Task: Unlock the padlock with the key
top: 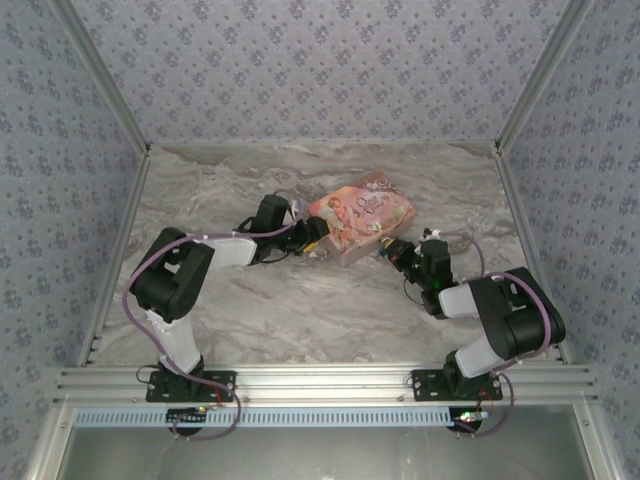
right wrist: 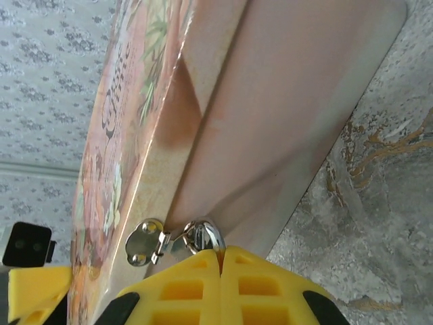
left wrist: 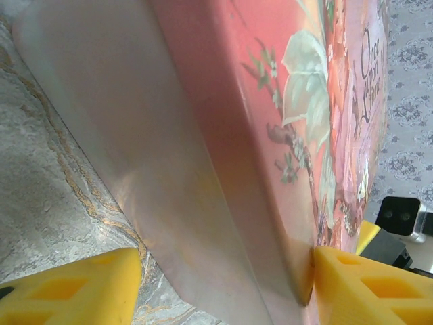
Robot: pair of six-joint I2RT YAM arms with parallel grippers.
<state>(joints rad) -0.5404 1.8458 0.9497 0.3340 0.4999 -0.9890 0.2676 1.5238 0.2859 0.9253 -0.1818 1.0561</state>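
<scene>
Around the table (top: pixel 300 310) three walls (top: pixel 320 70) with grey-blue flowered paper close the back and both sides, and metal posts stand in the back corners. Along the near edge runs an aluminium rail (top: pixel 320 380), where both arm bases are fixed. The table top is pale marble with brown veins. The wide strip in front of the work place is free, and so are the back strip under the far wall and the margins at left and right, so there is room for moving on every side.

The left arm (top: pixel 175 275) reaches from the left toward the middle, and the right arm (top: pixel 510 320) bends in from the right. Between them is the pink box (top: pixel 362 222), its picture lid facing up. Both wrist views show also its pale side wall next to the marble.

The left gripper (left wrist: pixel 223 291) stands wide across the left end of the box, one yellow finger (left wrist: pixel 365 284) at the lid edge and the other at the side wall, and it is opening. The right gripper (right wrist: pixel 220 267) is at the near long side with its fingers pressed together. Whether something thin is between them I cannot tell. Just at its tips sit a silver clasp (right wrist: pixel 144 240) and a shiny metal loop (right wrist: pixel 203 233). The padlock (top: pixel 384 254) is only a tiny bluish spot between the box edge and the right fingertips, too small to read.
</scene>
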